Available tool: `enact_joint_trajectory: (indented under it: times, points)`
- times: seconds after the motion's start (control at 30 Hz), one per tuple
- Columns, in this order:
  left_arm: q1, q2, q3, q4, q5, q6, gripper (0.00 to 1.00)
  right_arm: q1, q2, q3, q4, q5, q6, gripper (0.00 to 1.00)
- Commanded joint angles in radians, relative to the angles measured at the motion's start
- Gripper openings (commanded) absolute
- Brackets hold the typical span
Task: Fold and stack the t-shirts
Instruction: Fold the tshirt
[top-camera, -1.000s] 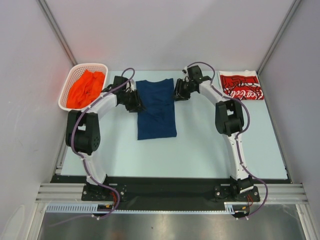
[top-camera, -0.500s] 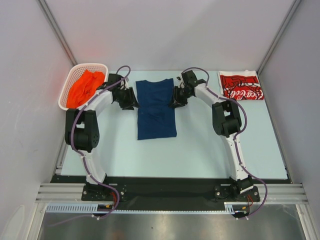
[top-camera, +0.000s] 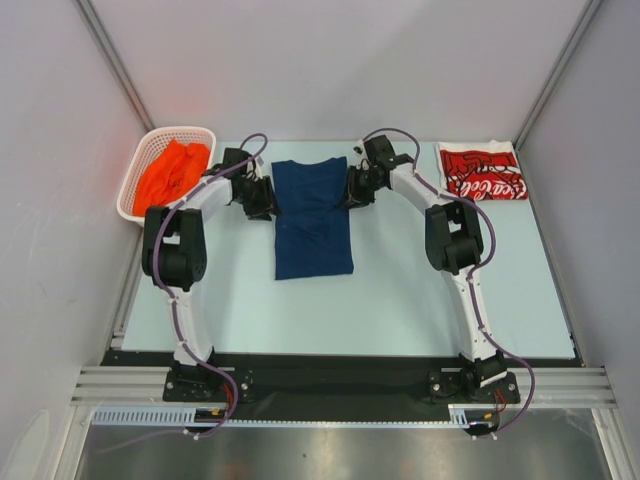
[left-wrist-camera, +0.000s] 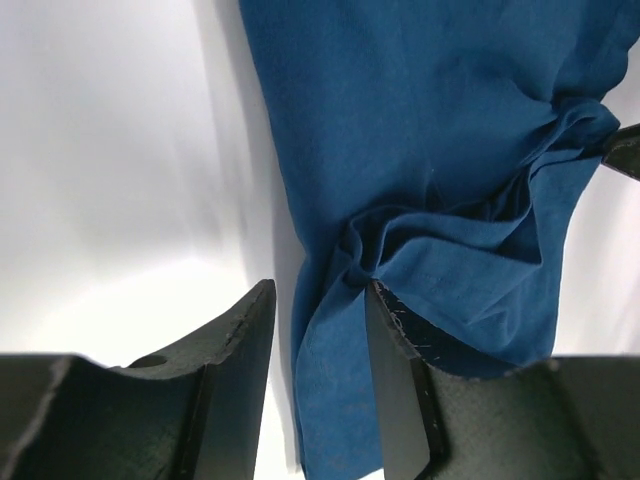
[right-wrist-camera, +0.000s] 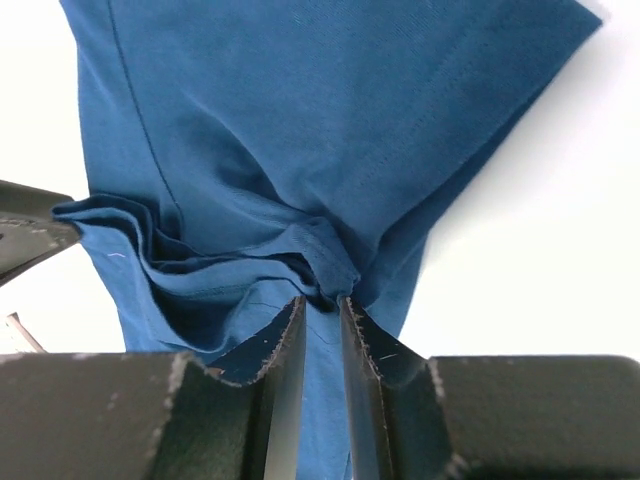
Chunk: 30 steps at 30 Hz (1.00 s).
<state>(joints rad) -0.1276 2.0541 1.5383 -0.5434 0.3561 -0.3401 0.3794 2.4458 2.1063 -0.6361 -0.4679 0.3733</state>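
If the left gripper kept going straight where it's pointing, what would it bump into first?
The blue t-shirt. Its bunched edge lies right between the open fingers of the left gripper.

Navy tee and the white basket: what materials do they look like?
The navy tee looks like soft matte knit cloth, probably cotton: it bunches into folds and shows stitched seams. The white basket is likely moulded plastic: its rigid open lattice walls hold their shape. Its finish is too small to judge.
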Motion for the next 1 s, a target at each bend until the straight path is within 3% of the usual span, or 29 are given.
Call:
enact_joint_trajectory:
  times: [0.0,0.2,0.4,0.57,0.63,0.77,0.97]
  points:
    - [0.006,0.012,0.052,0.036,0.040,0.001,0.46,0.006,0.022,0.046,0.004,-0.027,0.006,0.26]
    - [0.006,0.023,0.057,0.054,0.066,-0.027,0.44,0.006,0.035,0.046,-0.001,-0.023,0.010,0.32]
    - [0.006,0.029,0.054,0.054,0.072,-0.033,0.41,0.006,0.036,0.034,-0.005,-0.017,0.003,0.31]
    - [0.006,0.038,0.059,0.065,0.084,-0.046,0.29,0.006,0.024,0.027,0.006,-0.009,0.007,0.17]
    - [0.006,0.044,0.062,0.066,0.092,-0.051,0.20,0.001,0.012,0.024,0.004,0.009,0.010,0.08]
    - [0.006,0.041,0.057,0.069,0.095,-0.062,0.00,-0.002,-0.022,0.020,-0.016,0.038,0.010,0.00]
    - [0.006,0.017,0.056,0.079,0.055,-0.074,0.00,-0.016,-0.097,-0.052,-0.002,0.087,0.004,0.00]
